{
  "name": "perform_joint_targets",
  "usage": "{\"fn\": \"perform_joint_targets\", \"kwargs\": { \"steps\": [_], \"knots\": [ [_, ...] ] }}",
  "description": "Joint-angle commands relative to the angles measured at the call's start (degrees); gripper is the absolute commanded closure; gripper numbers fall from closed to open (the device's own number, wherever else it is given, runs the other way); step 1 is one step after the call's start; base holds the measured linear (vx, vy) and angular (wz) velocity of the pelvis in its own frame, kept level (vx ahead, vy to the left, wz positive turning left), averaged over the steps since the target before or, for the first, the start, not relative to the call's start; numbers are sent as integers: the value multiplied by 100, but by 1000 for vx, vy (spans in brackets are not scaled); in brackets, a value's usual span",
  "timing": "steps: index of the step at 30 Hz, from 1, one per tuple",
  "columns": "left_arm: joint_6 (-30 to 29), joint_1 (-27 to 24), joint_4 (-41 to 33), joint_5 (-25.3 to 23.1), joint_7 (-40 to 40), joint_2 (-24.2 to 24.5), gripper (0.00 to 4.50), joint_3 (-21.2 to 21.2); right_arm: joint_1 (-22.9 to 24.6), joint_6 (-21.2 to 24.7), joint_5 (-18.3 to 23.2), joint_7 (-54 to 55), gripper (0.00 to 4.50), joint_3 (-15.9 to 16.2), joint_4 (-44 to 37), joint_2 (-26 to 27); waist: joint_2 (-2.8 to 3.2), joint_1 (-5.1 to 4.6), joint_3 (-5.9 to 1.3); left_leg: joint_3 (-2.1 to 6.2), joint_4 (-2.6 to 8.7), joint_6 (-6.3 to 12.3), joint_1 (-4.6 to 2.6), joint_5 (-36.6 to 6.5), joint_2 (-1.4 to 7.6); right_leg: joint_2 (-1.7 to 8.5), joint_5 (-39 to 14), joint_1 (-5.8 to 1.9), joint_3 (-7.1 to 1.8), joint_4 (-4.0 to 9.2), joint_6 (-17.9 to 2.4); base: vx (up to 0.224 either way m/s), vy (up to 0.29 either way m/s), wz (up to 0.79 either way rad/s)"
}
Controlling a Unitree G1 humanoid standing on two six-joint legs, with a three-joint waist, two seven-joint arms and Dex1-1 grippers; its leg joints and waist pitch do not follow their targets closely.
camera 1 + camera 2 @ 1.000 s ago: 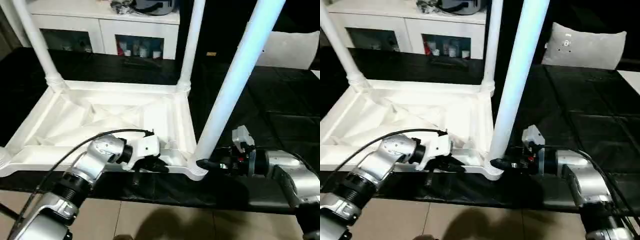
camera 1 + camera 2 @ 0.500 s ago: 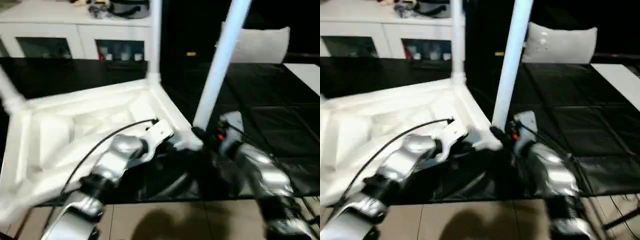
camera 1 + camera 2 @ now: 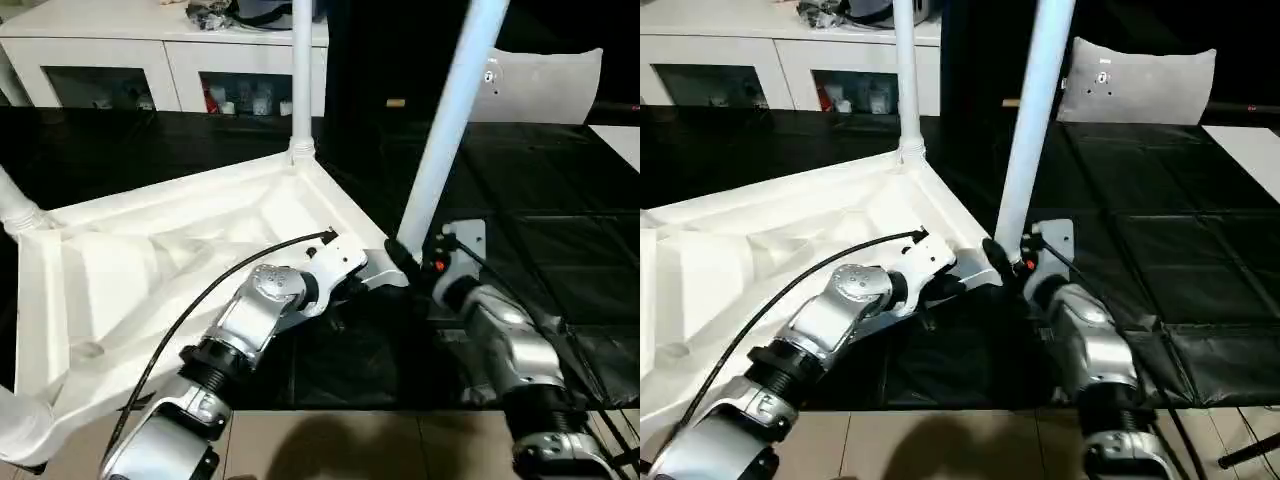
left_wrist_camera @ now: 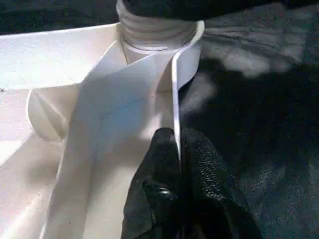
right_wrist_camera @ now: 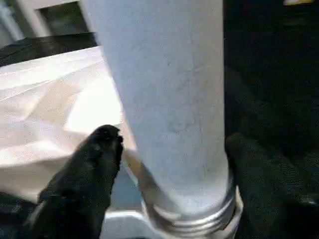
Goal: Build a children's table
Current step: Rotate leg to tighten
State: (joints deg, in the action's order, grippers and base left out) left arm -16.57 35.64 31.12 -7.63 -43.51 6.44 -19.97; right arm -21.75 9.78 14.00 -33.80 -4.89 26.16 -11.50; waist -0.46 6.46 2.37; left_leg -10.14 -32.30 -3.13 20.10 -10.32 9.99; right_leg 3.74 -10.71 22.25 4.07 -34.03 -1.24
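Our left gripper (image 4: 177, 149) pinches the rim of the upturned top (image 3: 150, 260) lying on the black surface (image 3: 560, 250), while our right gripper (image 5: 169, 144) stands spread around the near leg (image 3: 445, 130) just above its socket.

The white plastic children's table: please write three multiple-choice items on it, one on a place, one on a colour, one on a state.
1. Where does the left pincer grip the white plastic children's table?
A. the middle of a leg
B. the thin rim near a corner socket
C. the centre of the ribbed underside

2. What colour is the flat surface under the table?
A. white
B. red
C. black

3. How does the table lie?
A. upside down, tapered round legs pointing up
B. upright on its legs
C. on its side

Answers:
1 B: the black fingers close on both sides of the rim.
2 C: dark panels surround the white top.
3 A: the ribbed underside faces up.
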Motion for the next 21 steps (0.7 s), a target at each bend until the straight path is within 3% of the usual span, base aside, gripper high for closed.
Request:
{"fn": "perform_joint_targets", "kwargs": {
  "steps": [1, 4, 6, 8, 12, 16, 18, 19, 21],
  "knots": [
    [290, -48, -12, -13, -279, 129, 450, -107, 119, 48, 70, -604, 57, 148, -234, -286, -31, 21, -283, 121, 350, 316, 0, -1237, 323, 520, -1580, -271, -300, 494, -857, 0, 0, 0],
    [573, -108, -4, -53, -592, 374, 450, -194, 229, 177, 117, -1211, 24, 229, -405, -716, -26, 39, -289, 123, 333, 392, 14, -1136, 321, 523, -1474, -282, -295, 486, -886, 0, 0, 0],
    [736, -143, -19, -67, -764, 505, 450, -256, 261, 214, 157, -1475, 24, 259, -469, -892, -35, 27, -293, 120, 328, 405, 24, -1065, 323, 521, -1382, -282, -292, 467, -924, 0, 0, 0],
    [1283, -255, -88, -51, -1304, 881, 450, -437, 303, 245, 286, -2112, 24, 323, -616, -1264, -37, 42, -293, 129, 320, 464, 26, -1093, 329, 535, -1443, -294, -293, 468, -929, 0, 0, 0],
    [1431, -336, -202, 45, -1913, 1229, 450, -537, 337, 232, 402, -2782, 24, 460, -781, -1584, -26, 49, -276, 110, 331, 434, 4, -1127, 352, 513, -1491, -259, -290, 463, -971, 0, 0, 0],
    [1742, -428, -366, 229, -2697, 1569, 450, -633, 383, 418, 477, -3561, 39, 789, -1013, -1828, -26, 114, -285, 112, 332, 417, -6, -1135, 382, 524, -1480, -258, -286, 427, -1038, 0, 0, 0],
    [1770, -441, -394, 239, -2778, 1611, 450, -654, 391, 457, 489, -3651, 68, 850, -1055, -1838, -20, 138, -285, 101, 323, 411, -14, -1101, 390, 518, -1333, -239, -290, 415, -1108, 0, 0, 0],
    [1867, -448, -408, 275, -2926, 1689, 450, -716, 393, 494, 526, -3839, 68, 981, -1104, -1864, -52, 170, -289, 90, 317, 405, -30, -1099, 392, 523, -1306, -231, -294, 412, -1126, 0, 0, 0],
    [1902, -451, -411, 292, -2993, 1717, 450, -733, 386, 536, 542, -3930, 90, 1037, -1106, -1868, -36, 212, -279, 94, 325, 372, -22, -1151, 387, 536, -1450, -234, -297, 415, -1097, 0, 0, 0]
  ]
}}
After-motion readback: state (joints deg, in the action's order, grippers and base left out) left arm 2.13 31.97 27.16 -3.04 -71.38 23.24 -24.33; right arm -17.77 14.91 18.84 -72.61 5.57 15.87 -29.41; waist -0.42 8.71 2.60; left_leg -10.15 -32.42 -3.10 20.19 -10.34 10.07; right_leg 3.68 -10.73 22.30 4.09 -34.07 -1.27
